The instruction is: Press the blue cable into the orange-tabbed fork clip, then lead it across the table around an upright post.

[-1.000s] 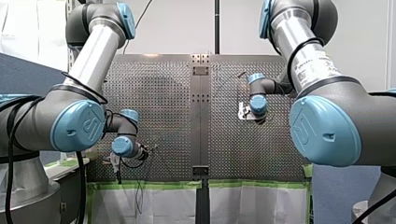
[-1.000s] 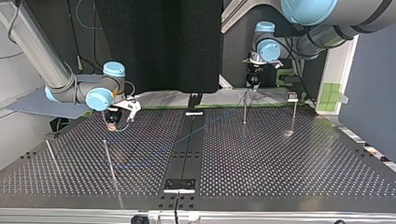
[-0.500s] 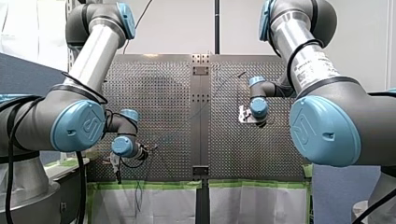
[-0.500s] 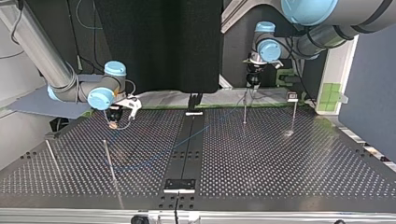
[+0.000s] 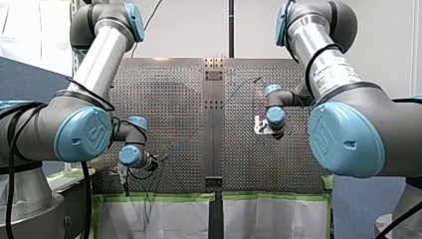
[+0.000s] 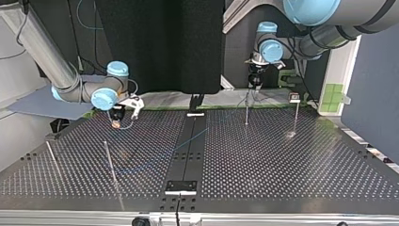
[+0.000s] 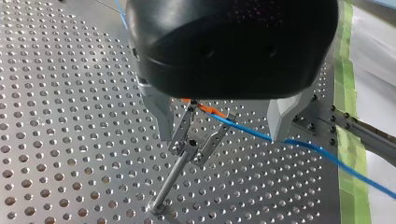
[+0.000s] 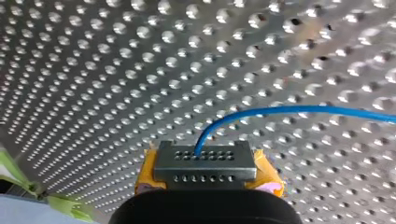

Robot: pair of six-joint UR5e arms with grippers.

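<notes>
In the left wrist view my left gripper (image 7: 219, 126) is open, its metal fingers (image 7: 161, 116) standing either side of the orange-tabbed fork clip (image 7: 196, 137) on its thin post. The blue cable (image 7: 322, 151) runs through the top of the clip and out past one finger. In the right wrist view my right gripper (image 8: 205, 163), with yellow pads, is shut on the blue cable (image 8: 289, 110), which curves away over the perforated table. In the top view my right gripper (image 6: 115, 123) hangs low at the left and my left gripper (image 6: 254, 81) is above the clip post (image 6: 246, 112).
Upright posts stand on the table in the top view: one (image 6: 110, 162) near my right gripper, one (image 6: 51, 157) further left, one (image 6: 296, 113) at the right. A dark centre strip (image 6: 188, 150) crosses the table. Green tape lines the edge behind the arms.
My right gripper has shifted a little to the right and toward the arms' side in the top view, taking the cable with it. My left arm has not moved.
</notes>
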